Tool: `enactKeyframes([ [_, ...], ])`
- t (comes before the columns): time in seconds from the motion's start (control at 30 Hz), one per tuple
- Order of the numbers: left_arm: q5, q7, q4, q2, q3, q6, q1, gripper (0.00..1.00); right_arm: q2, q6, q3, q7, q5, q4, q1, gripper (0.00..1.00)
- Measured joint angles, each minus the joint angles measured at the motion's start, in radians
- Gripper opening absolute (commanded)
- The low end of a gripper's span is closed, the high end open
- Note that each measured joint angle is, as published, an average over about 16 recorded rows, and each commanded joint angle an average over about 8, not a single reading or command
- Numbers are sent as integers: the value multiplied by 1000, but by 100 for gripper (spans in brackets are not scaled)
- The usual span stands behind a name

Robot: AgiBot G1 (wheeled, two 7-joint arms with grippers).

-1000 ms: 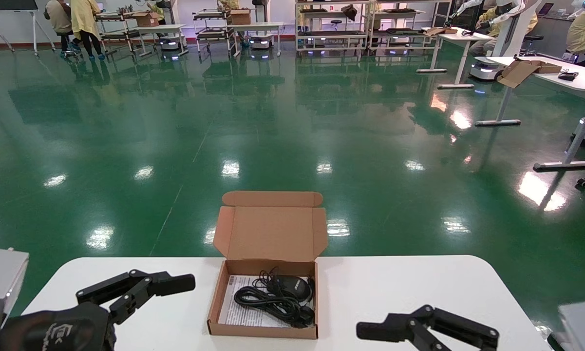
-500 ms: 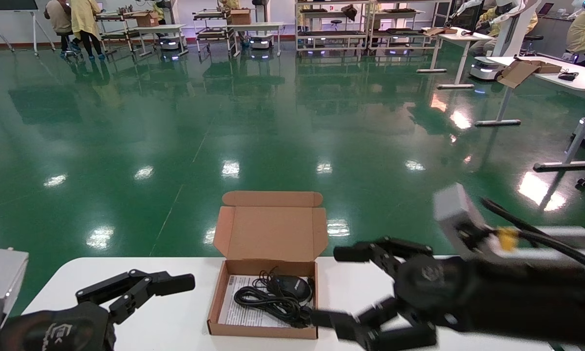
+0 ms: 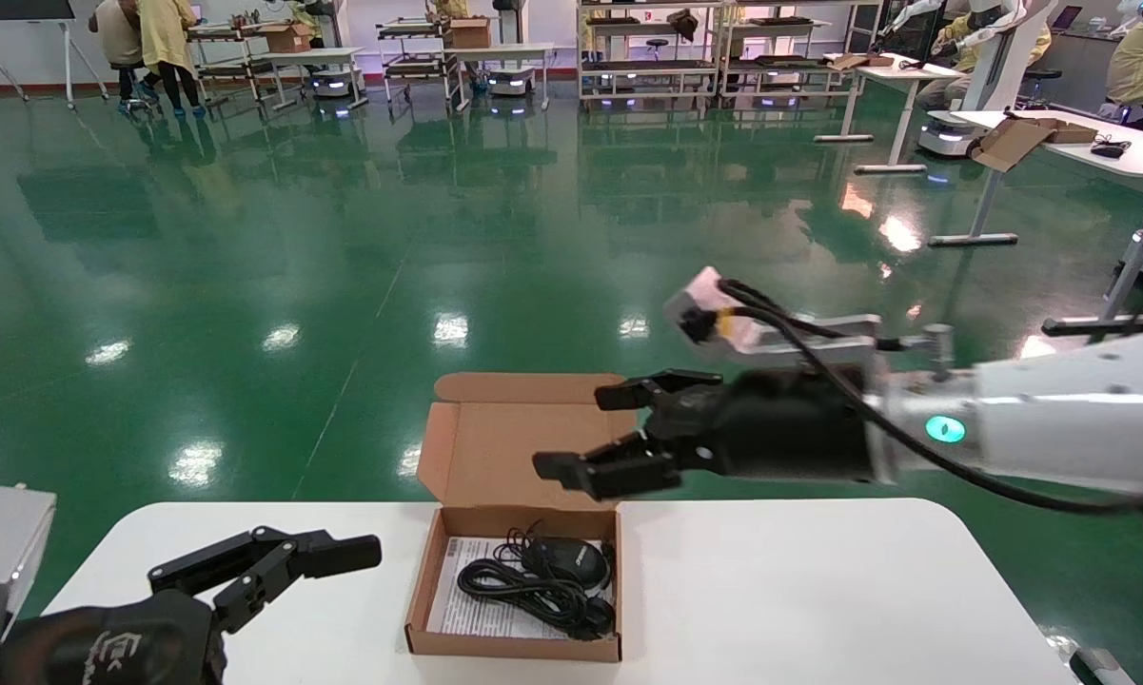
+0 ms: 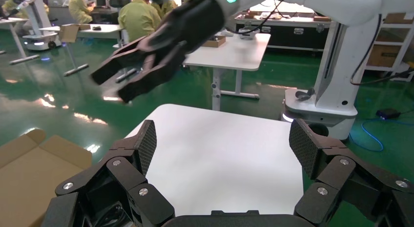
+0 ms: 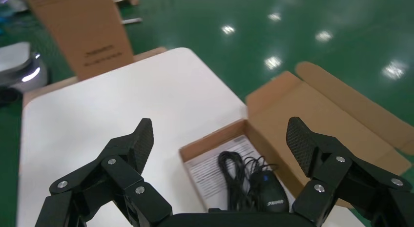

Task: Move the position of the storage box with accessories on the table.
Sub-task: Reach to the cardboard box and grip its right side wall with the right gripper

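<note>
- Glossy green floor (image 3: 362, 238) mirrors ceiling lights.
- Beyond it, metal shelving racks (image 3: 685, 48) line the far wall.
- White desks (image 3: 1085, 143) stand right of those racks.

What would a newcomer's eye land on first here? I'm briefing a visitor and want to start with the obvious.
First, the right end effector, open and raised in the air in front of the upright lid of the storage box. Next, the box itself, open near the middle of the white table, holding a black mouse, a bundled cable and a printed sheet. The left end effector rests open at the table's left.
</note>
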Motion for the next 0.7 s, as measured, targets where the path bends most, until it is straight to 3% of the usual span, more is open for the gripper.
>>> enactKeyframes([
  [0.37, 0, 0, 0, 0, 0, 0, 0, 100, -178, 153, -53, -25, -89, -341, 85, 100],
  [0.7, 0, 0, 0, 0, 0, 0, 0, 100, -224, 282, -93, 19, -116, -423, 65, 100],
])
